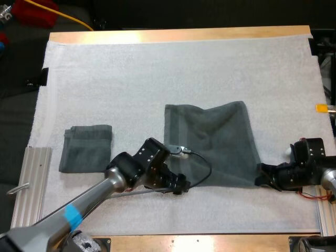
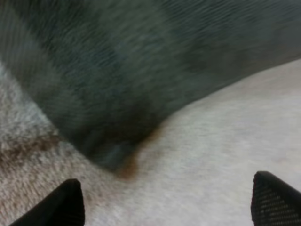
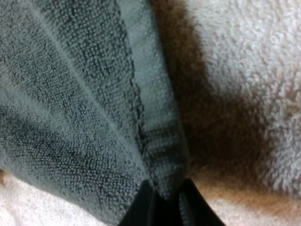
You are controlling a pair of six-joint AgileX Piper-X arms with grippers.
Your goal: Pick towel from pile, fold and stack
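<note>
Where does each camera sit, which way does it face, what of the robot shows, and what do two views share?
High view: behind the arms, facing forward and down on the mat, spread towel and folded towel; left arm and right arm show.
Left wrist view: on the left arm, facing the spread towel's corner; left fingers apart.
Right wrist view: on the right arm, facing another corner, pinched by right fingers.
Shared: the spread towel, in all views.

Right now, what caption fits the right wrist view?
Right gripper pinches the grey towel's hemmed corner over the white mat.
</note>
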